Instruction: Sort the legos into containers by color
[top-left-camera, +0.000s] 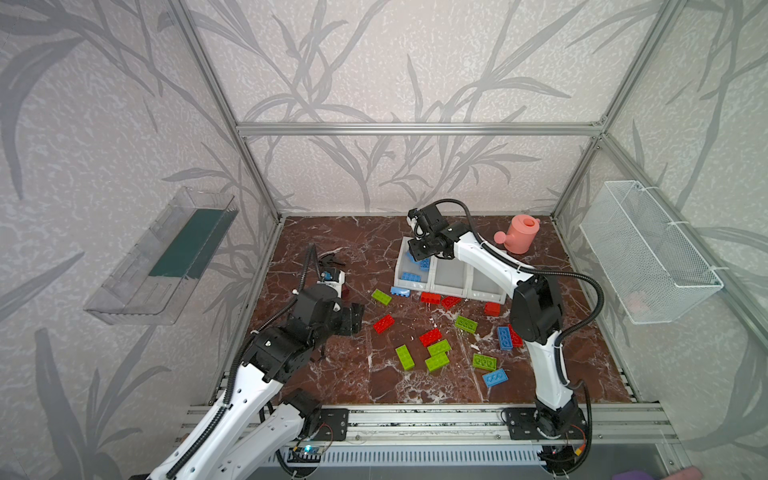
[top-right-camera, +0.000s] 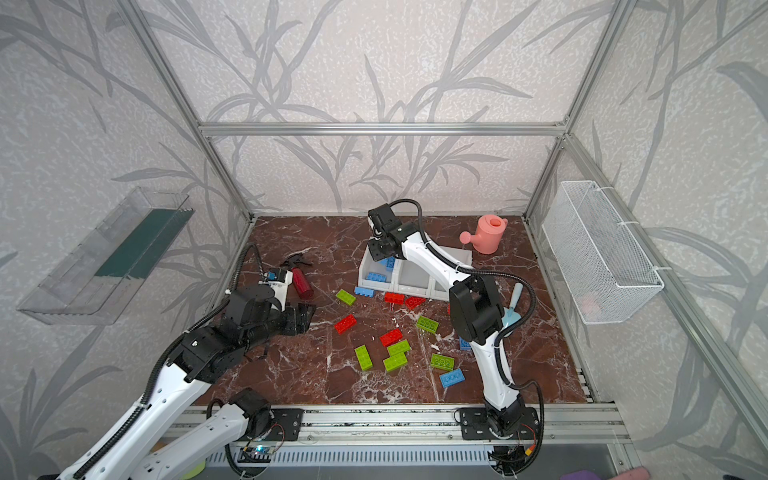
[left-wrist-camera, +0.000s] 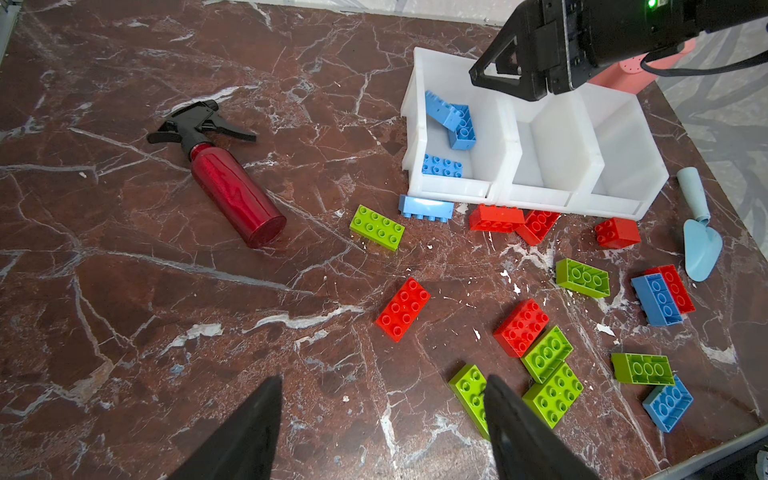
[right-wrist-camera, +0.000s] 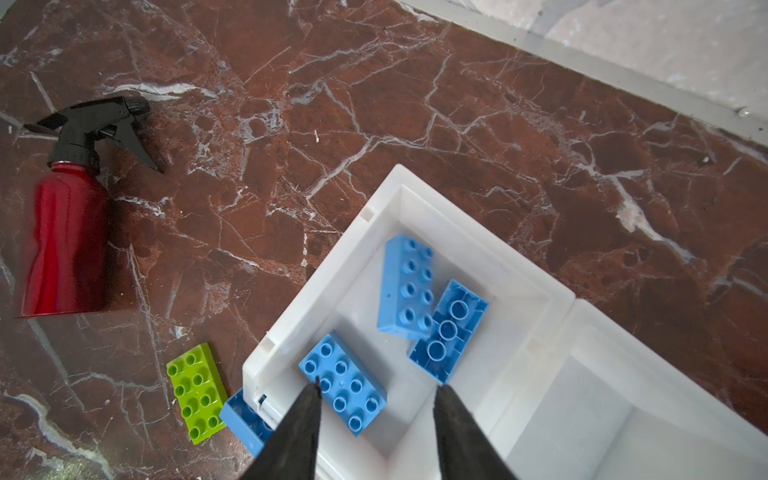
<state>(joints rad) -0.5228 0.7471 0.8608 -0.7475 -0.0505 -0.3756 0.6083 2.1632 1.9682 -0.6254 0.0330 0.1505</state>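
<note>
Three joined white containers (top-left-camera: 449, 277) (left-wrist-camera: 512, 137) stand at the back of the marble table. Three blue legos lie in the leftmost bin (right-wrist-camera: 536, 297): one flat (right-wrist-camera: 343, 382) and two leaning together (right-wrist-camera: 409, 286). My right gripper (right-wrist-camera: 378, 384) (top-left-camera: 417, 249) hangs open above that bin with nothing between its fingers. Red (top-left-camera: 383, 323), green (top-left-camera: 381, 296) and blue (top-left-camera: 494, 377) legos lie scattered in front of the bins, and one blue brick (left-wrist-camera: 426, 206) rests against the left bin's lip. My left gripper (left-wrist-camera: 382, 376) (top-left-camera: 357, 318) is open and empty, high over the table to the left of the legos.
A red spray bottle (left-wrist-camera: 237, 199) lies left of the bins. A pink watering can (top-left-camera: 519, 235) stands behind them and a pale blue trowel (left-wrist-camera: 700, 241) lies at their right. A wire basket (top-left-camera: 648, 257) and a clear tray (top-left-camera: 166, 257) hang on the side walls.
</note>
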